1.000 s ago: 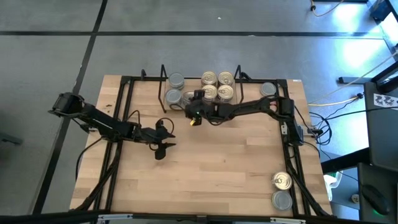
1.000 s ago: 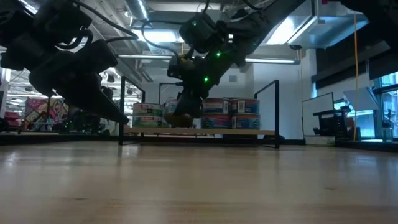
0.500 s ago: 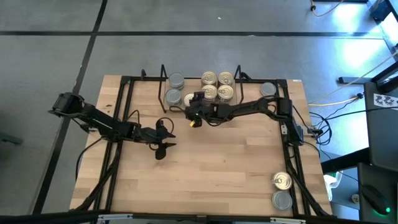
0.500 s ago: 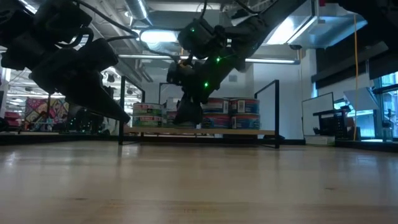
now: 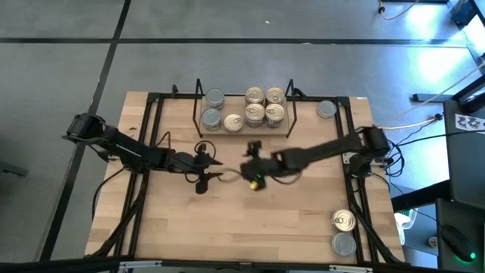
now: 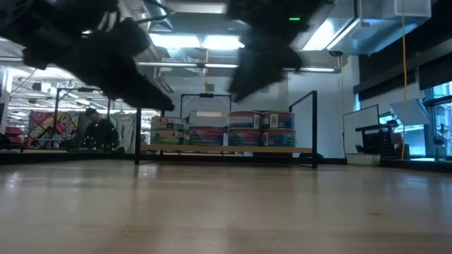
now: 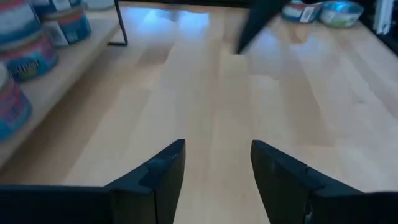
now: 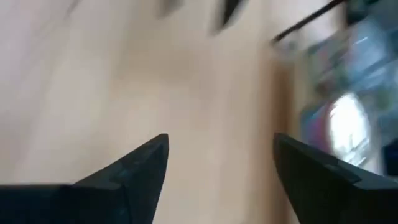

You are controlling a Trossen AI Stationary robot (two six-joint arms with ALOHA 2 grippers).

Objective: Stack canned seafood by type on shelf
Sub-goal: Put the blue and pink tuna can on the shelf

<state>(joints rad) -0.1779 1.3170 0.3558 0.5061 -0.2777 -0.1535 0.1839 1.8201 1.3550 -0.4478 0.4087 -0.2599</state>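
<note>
Big open workshop space with a grey concrete floor [image 5: 227, 45] crossed by dark lines. Long ceiling lights [image 6: 191, 42] glow at 12 o'clock, windows [image 6: 441, 116] sit at 3, and a colourful poster [image 6: 49, 127] hangs at 9.

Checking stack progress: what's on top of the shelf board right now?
The shelf holds seven cans showing tops: two grey-topped, five gold-topped. Low view shows right cans stacked two high; lower tops are covered.
</note>
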